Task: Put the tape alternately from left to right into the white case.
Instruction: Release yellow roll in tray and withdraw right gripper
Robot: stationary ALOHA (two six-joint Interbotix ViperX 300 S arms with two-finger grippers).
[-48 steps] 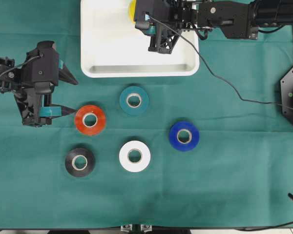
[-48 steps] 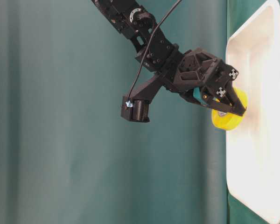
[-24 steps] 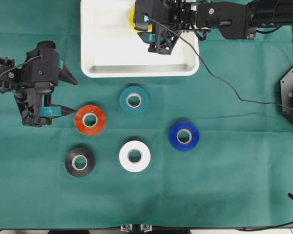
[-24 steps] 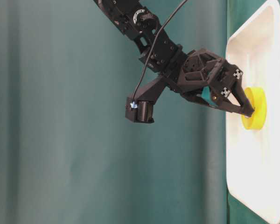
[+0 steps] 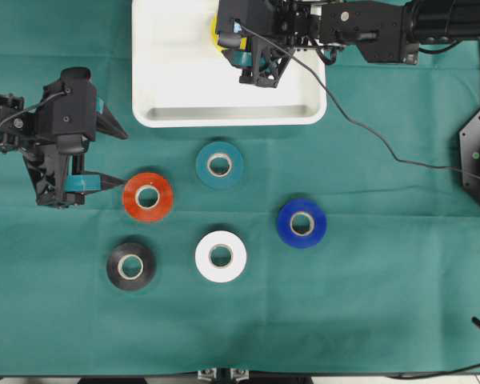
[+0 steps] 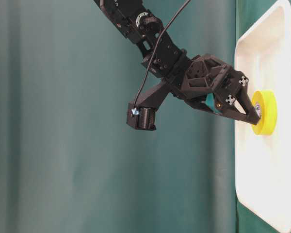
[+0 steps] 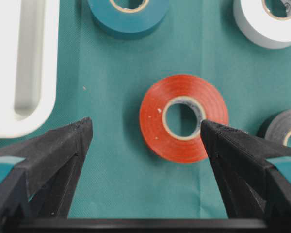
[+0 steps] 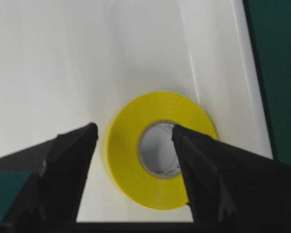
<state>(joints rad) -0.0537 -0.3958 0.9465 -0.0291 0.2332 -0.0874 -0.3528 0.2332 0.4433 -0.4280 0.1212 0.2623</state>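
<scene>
Right pincer [image 8: 136, 141] stands released over yellow roll [image 8: 160, 148], set flat in case [image 5: 184, 80]; left pincer [image 7: 145, 131], spread, brackets red roll [image 7: 183, 118] for my next pick.

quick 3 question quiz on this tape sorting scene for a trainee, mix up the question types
1. True or false: the yellow tape lies flat inside the white case.
2. Multiple choice: which roll sits straight ahead of the left gripper, between its open fingers? A) teal tape B) red tape C) blue tape
3. Short answer: how many rolls lie on the green cloth outside the case, counting the black tape and white tape?

Key
1. True. The right gripper stands open over it, its fingers apart.
2. B
3. Five
</scene>
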